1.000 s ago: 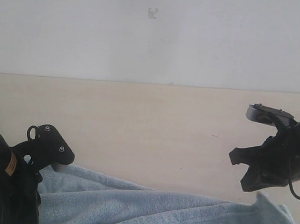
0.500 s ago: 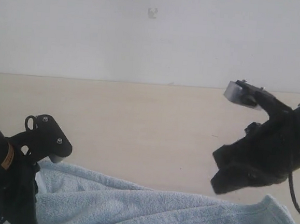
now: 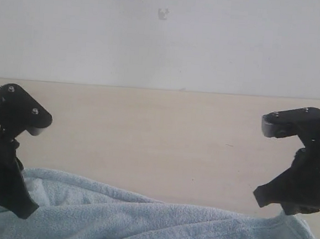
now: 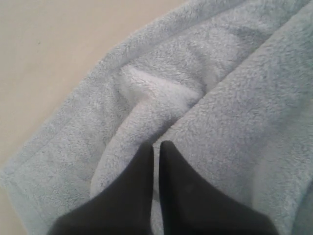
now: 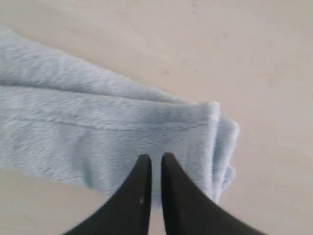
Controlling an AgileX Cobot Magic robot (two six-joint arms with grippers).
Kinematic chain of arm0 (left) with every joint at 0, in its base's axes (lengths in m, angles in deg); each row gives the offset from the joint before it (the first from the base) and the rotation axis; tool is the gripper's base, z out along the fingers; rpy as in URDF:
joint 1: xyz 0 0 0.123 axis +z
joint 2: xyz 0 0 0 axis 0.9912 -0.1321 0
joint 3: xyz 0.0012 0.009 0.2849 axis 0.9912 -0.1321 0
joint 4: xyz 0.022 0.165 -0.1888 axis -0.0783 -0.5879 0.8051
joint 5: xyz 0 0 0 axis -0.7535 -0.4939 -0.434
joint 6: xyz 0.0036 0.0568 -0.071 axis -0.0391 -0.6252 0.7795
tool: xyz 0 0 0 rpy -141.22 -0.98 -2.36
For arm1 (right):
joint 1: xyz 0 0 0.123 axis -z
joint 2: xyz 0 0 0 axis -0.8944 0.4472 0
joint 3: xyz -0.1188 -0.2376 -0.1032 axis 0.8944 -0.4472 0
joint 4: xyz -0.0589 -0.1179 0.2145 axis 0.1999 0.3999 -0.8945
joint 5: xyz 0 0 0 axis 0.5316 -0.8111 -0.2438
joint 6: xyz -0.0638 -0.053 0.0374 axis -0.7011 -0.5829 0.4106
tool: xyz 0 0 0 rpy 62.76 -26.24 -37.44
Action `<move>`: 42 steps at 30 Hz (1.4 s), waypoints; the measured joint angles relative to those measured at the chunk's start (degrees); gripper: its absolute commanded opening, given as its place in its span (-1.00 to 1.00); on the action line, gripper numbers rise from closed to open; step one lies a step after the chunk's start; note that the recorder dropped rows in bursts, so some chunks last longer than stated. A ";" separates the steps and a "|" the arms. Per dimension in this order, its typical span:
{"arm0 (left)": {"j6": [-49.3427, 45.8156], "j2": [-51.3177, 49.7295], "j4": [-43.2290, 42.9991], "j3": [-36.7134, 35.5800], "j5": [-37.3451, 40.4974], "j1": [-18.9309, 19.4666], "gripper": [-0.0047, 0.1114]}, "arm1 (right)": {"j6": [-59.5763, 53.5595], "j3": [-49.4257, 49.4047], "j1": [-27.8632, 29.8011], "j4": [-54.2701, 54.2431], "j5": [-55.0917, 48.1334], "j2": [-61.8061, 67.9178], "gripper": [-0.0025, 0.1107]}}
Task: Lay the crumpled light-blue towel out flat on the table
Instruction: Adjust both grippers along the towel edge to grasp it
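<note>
The light-blue towel [image 3: 168, 225] lies crumpled and folded in a long band along the near edge of the table [image 3: 147, 135]. My left gripper [image 3: 24, 208] hangs over the towel's left end, its jaws shut with only a sliver between them and nothing in them. In the left wrist view the gripper [image 4: 156, 146] points at a soft ridge of the towel [image 4: 220, 98]. Over the towel's right end, my right gripper [image 3: 263, 197] is also shut and holds nothing. In the right wrist view that gripper [image 5: 156, 157] is above the towel's [image 5: 88, 132] folded end with its hemmed edge.
Bare beige table [image 5: 244, 58] stretches beyond the towel toward a plain white wall [image 3: 166, 37]. Table surface [image 4: 49, 49] also shows beside the towel's left end.
The left arm has risen and shifted left, uncovering the towel's left end. The right arm swung out over the table, then drew back right. The towel's raised right corner has sunk.
</note>
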 measured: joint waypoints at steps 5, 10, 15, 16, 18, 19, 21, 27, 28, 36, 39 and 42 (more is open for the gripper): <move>-7.86 5.71 7.99 -0.11 -0.04 0.00 -0.84 | -0.27 0.00 3.99 -1.74 -0.22 5.74 -0.08; -21.08 5.51 17.71 -4.16 -3.93 0.00 -0.53 | -0.90 0.00 4.11 -2.84 1.31 9.90 -0.05; -27.51 2.36 21.14 -8.05 -7.43 0.00 0.00 | -1.21 0.00 4.55 -2.96 4.79 11.63 -0.05; -27.92 1.52 21.14 -8.15 -7.69 0.00 0.08 | -1.15 0.00 4.67 -2.96 5.34 12.20 -0.05; -28.24 -0.08 21.14 -8.15 -8.78 0.00 0.19 | -1.24 0.00 5.04 -3.11 6.57 13.60 -0.05; -28.24 -1.03 21.24 -8.15 -9.17 0.00 0.20 | -1.24 0.00 5.17 -3.26 6.98 14.17 -0.05; -28.24 -3.04 21.24 -8.15 -9.65 0.00 0.21 | -1.24 0.00 5.26 -3.26 7.64 15.43 -0.05; -26.30 -8.54 18.64 -8.29 -10.11 0.00 0.16 | -1.24 0.00 5.26 -3.39 8.23 16.17 -0.05; -24.59 -9.39 16.97 -8.29 -10.11 0.00 0.13 | -1.24 0.00 5.26 -3.39 8.37 16.17 -0.05; -9.56 -11.82 4.10 -7.28 -4.83 0.00 -0.51 | 3.46 2.16 5.26 -1.15 8.73 16.37 -0.05; -5.74 -11.82 2.21 -4.96 -0.42 0.00 -0.85 | 6.75 2.18 5.26 2.32 8.98 16.37 -0.05; -3.88 -11.91 1.65 -2.00 5.18 0.00 -0.85 | 9.61 2.18 5.26 4.65 9.75 16.37 -0.05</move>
